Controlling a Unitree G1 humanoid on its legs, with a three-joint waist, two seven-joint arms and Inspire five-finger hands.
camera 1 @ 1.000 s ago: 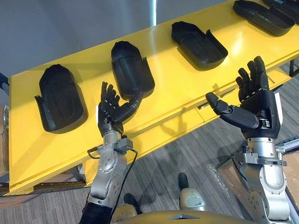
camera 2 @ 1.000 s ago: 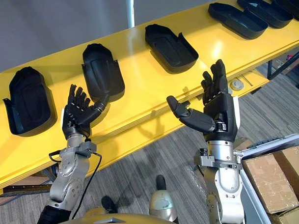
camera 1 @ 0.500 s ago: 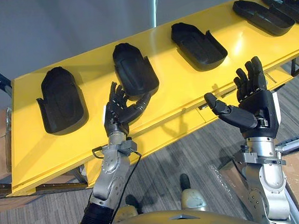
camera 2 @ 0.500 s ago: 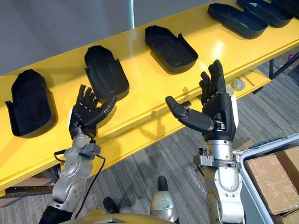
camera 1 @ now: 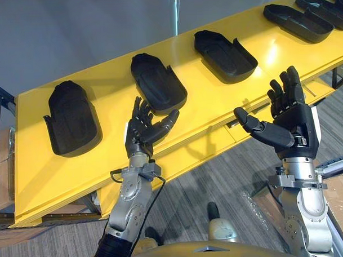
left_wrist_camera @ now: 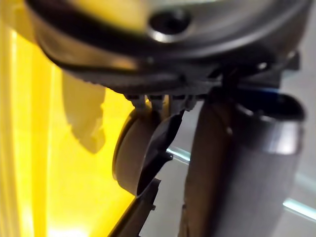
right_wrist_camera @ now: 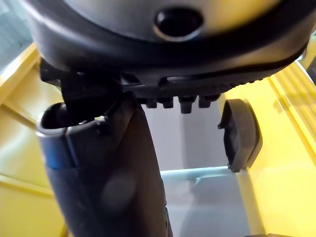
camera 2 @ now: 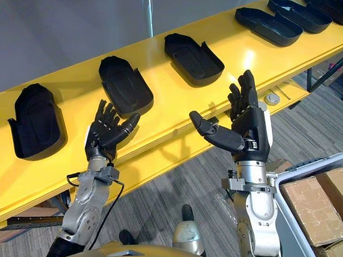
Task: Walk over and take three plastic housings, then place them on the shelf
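Here, housings (camera 1: 158, 84) line the yellow table (camera 1: 216, 113) over carpet (camera 1: 218, 180); left robot hand (camera 1: 140, 133) and right robot hand (camera 1: 295, 122) spread open.

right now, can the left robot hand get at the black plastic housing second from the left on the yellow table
Probably yes. The left robot hand is open, right by the near end of that black plastic housing, and nothing lies between them on the yellow table.

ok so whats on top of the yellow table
A row of black plastic housings lies on the yellow table, running off the picture's right edge. The raised left hand and right hand cover parts of the table's front edge.
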